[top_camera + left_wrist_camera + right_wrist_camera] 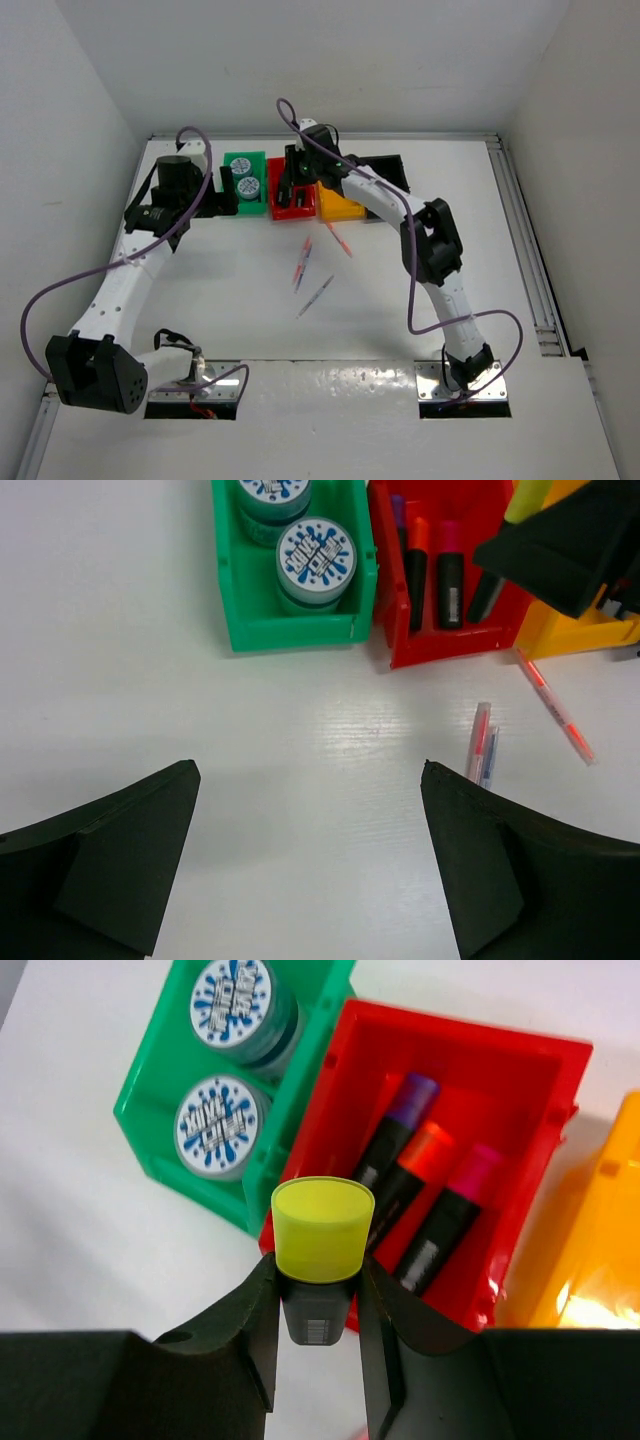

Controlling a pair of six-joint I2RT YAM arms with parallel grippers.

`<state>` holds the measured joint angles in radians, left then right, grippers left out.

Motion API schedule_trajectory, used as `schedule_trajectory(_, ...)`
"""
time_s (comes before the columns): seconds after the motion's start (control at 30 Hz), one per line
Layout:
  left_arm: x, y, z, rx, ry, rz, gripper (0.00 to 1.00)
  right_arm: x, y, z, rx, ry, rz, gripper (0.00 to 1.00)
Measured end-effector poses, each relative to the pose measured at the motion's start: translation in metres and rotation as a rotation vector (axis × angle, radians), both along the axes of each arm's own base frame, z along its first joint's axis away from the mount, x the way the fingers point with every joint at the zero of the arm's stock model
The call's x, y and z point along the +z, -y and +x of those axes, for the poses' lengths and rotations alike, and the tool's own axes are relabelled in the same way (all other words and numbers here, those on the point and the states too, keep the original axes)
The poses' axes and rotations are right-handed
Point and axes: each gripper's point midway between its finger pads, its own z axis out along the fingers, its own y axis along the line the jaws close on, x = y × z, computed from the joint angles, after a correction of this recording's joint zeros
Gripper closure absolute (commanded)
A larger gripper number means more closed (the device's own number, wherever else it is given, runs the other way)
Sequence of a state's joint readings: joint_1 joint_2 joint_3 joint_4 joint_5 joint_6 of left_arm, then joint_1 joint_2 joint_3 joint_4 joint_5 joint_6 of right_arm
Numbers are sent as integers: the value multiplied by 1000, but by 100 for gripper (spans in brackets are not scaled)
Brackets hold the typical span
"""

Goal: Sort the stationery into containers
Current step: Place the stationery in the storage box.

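My right gripper (316,1262) is shut on a black highlighter with a yellow cap (322,1222), held upright over the near wall of the red bin (460,1035). Purple-, orange- and pink-capped highlighters (432,1225) lie side by side inside that bin. To its left, the green bin (290,632) holds two tubs with blue-white lids (316,558). My left gripper (308,766) stands wide open above bare table in front of the green bin, with nothing between its fingers. Thin pens lie loose on the table: a pair, one pink and one blue-grey, a single pink one (338,240) and a grey one (315,296).
A yellow-orange bin (340,205) stands to the right of the red one, and a black bin (390,170) is to the right of that, partly hidden by the right arm. The bins line the back of the table. White walls close in on three sides.
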<state>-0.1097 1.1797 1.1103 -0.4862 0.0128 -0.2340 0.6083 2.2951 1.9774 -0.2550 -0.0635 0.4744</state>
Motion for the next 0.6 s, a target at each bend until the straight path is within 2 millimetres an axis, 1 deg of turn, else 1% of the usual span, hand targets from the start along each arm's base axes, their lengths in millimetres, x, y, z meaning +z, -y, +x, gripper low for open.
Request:
schedule_trajectory(0.07, -4, -1, -3, 3, -5, -14, 0, -1, -5, 5, -7, 30, -3, 100)
schedule_trajectory(0.17, -9, 1, -8, -2, -11, -28, 0, -8, -8, 13, -17, 54, -20, 100)
schedule_trajectory(0.4, -8, 1, -14, 11, -4, -49, 0, -35, -4, 22, -40, 68, -73, 96)
schedule_trajectory(0.47, -8, 1, -14, 13, 1, -53, 0, -39, -4, 24, -43, 74, -81, 90)
schedule_trajectory(0.53, -9, 1, -15, 14, -2, -53, 0, -42, -3, 26, -46, 76, -85, 81)
schedule_trajectory(0.57, -10, 0, -15, 16, -3, -52, 0, -43, -4, 27, -48, 76, -85, 70)
schedule_trajectory(0.6, -10, -1, -15, 19, -4, -49, 0, -44, -4, 28, -48, 75, -84, 64)
